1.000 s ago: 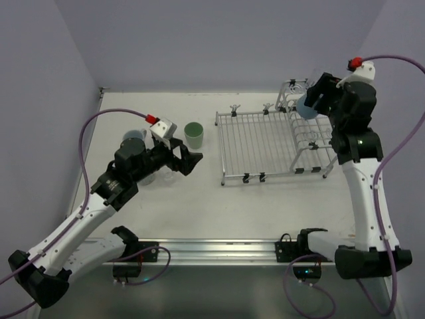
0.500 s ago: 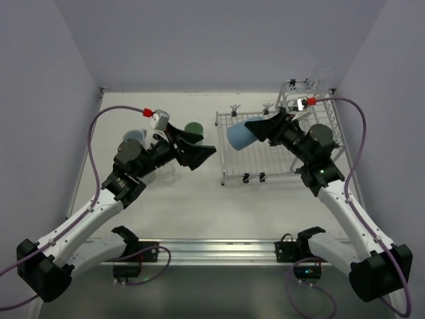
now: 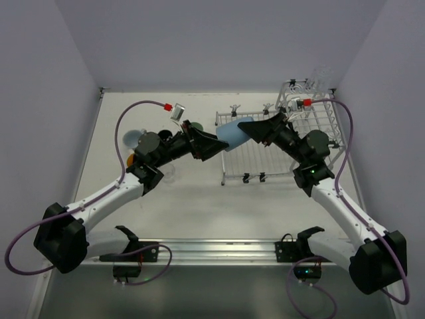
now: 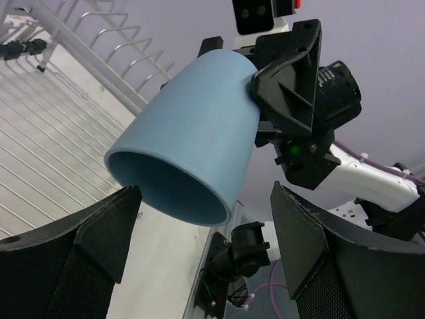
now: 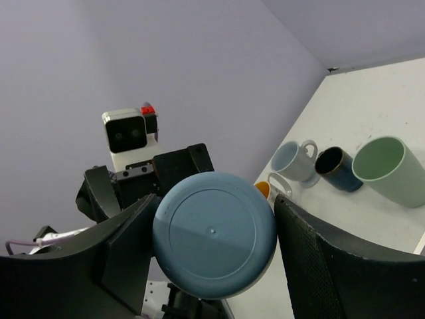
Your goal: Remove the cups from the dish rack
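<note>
The right gripper (image 5: pixel 218 256) is pinching the base end of the light blue plastic tumbler (image 4: pixel 192 126). Its jaws are pressing on both sides and holding the tumbler on its side in the air, above the left edge of the silver wire dish rack (image 3: pixel 265 149). The left gripper (image 3: pixel 209 144) is hovering with jaws spread wide either side of the tumbler's open mouth; whether they are touching it I cannot tell. A pale green tumbler (image 5: pixel 388 169), a dark blue handled mug (image 5: pixel 337 169) and a whitish handled cup (image 5: pixel 292 159) are sitting on the white table (image 3: pixel 199 212), left of the rack. Plain lilac walls (image 3: pixel 199 40) are enclosing the table.
</note>
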Controlling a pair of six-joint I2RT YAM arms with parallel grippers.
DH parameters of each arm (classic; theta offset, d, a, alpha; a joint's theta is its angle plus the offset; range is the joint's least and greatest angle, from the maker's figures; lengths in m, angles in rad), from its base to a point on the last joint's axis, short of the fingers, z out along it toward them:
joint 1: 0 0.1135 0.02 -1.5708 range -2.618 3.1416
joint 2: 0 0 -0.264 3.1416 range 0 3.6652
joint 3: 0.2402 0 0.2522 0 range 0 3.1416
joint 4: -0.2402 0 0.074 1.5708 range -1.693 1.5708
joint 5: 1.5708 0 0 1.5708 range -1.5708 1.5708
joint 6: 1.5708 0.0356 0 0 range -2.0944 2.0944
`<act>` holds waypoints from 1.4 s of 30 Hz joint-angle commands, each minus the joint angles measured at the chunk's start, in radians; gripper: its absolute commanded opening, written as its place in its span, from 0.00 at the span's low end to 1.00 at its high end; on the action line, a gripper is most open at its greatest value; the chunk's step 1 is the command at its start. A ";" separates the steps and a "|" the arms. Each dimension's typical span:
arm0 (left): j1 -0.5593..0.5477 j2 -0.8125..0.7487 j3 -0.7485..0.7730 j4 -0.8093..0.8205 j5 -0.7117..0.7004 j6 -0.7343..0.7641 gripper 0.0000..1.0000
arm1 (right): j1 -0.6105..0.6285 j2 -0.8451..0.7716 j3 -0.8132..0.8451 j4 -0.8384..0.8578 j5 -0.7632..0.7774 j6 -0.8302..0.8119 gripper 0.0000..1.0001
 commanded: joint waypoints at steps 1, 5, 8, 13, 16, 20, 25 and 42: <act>-0.011 0.033 0.012 0.196 0.083 -0.102 0.84 | 0.007 0.010 -0.008 0.102 -0.027 0.031 0.36; -0.015 0.042 0.012 0.230 0.097 -0.122 0.71 | 0.009 0.023 -0.018 0.101 -0.018 0.026 0.36; -0.014 0.041 0.015 0.231 0.094 -0.119 0.48 | 0.012 0.035 -0.022 0.107 -0.015 0.028 0.36; -0.015 0.024 0.040 0.150 0.042 -0.059 0.19 | 0.027 0.061 -0.027 0.110 -0.017 0.032 0.36; -0.014 -0.001 0.099 0.008 -0.029 0.027 0.00 | 0.049 0.087 -0.033 0.114 -0.020 0.028 0.44; -0.011 -0.027 0.286 -0.387 -0.260 0.302 0.00 | 0.049 0.081 -0.048 0.085 -0.021 0.003 0.96; 0.018 0.057 0.573 -0.945 -0.527 0.512 0.00 | 0.050 -0.003 -0.018 -0.167 0.052 -0.161 0.99; 0.149 0.622 1.178 -1.626 -0.583 0.721 0.00 | 0.050 -0.241 -0.093 -0.450 0.103 -0.368 0.99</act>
